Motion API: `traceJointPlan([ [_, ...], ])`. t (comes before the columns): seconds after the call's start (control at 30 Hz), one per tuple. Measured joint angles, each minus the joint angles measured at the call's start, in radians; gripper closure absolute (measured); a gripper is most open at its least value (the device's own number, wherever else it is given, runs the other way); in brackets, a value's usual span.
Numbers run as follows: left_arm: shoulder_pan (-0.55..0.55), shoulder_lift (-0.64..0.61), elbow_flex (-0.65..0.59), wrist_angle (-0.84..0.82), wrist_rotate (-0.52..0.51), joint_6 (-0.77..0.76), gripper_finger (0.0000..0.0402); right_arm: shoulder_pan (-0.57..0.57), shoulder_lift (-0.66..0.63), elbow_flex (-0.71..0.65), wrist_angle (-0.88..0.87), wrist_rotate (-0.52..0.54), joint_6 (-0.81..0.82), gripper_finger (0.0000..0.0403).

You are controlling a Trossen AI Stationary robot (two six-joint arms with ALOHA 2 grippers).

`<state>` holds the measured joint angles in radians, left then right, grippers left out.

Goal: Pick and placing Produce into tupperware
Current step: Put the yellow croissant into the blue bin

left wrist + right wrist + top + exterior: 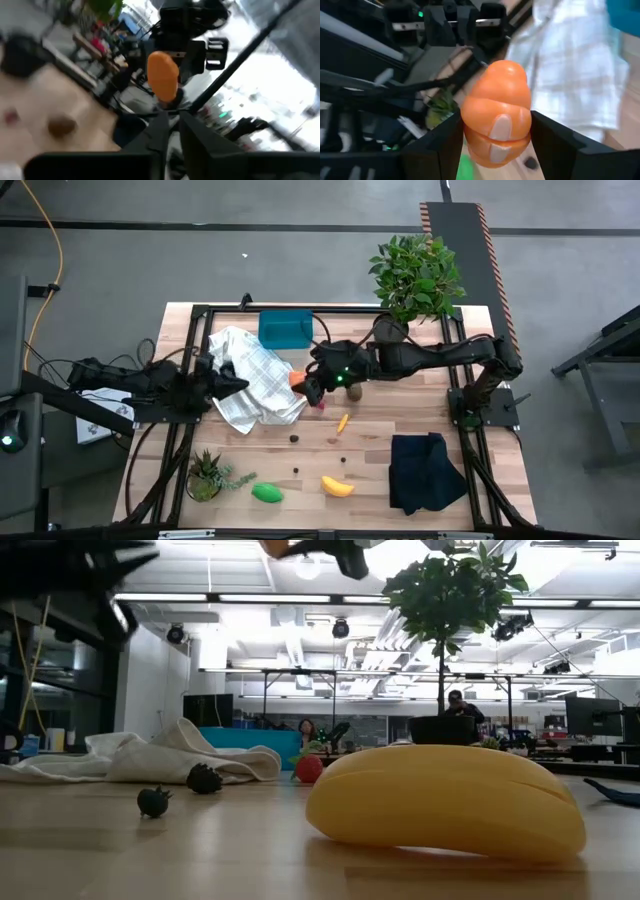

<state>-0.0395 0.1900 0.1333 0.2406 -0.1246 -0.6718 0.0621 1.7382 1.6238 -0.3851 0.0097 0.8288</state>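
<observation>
The wooden desk [400,442] carried scattered produce. Above the white checked cloth [262,385], the right tool [496,145] pinched the orange carrot [496,111] crosswise, long axis standing clear of the fingers, probably carrying it left toward the left tool. The left tool [232,383] was almost closed.

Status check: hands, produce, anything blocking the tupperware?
Right hand shut on orange carrot, above the table. Left hand over white cloth. Cloth edge beside tupperware.
</observation>
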Motion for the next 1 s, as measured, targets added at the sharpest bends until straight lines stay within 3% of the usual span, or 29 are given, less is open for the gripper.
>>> traceJointPlan([
  [0.13,0.000,0.044,0.163,-0.176,-0.026,0.250,0.0292,-0.011,0.000,0.000,0.081,-0.054,0.000,0.0206],
  [0.27,0.000,0.138,0.313,-0.360,-0.079,0.404,0.0234,-0.021,0.000,0.000,0.174,-0.098,0.000,0.0206],
  [0.53,0.000,0.364,0.478,-0.424,-0.138,0.596,0.0172,-0.036,0.000,0.000,0.282,-0.136,-0.018,0.0206],
  [0.8,0.000,0.502,0.550,-0.433,-0.142,0.567,0.0163,-0.036,0.000,0.000,0.293,-0.135,-0.047,0.0206],
  [1.0,0.001,0.523,0.555,-0.425,-0.071,0.369,0.0163,-0.036,0.000,0.000,0.293,-0.131,-0.156,0.0206],
])
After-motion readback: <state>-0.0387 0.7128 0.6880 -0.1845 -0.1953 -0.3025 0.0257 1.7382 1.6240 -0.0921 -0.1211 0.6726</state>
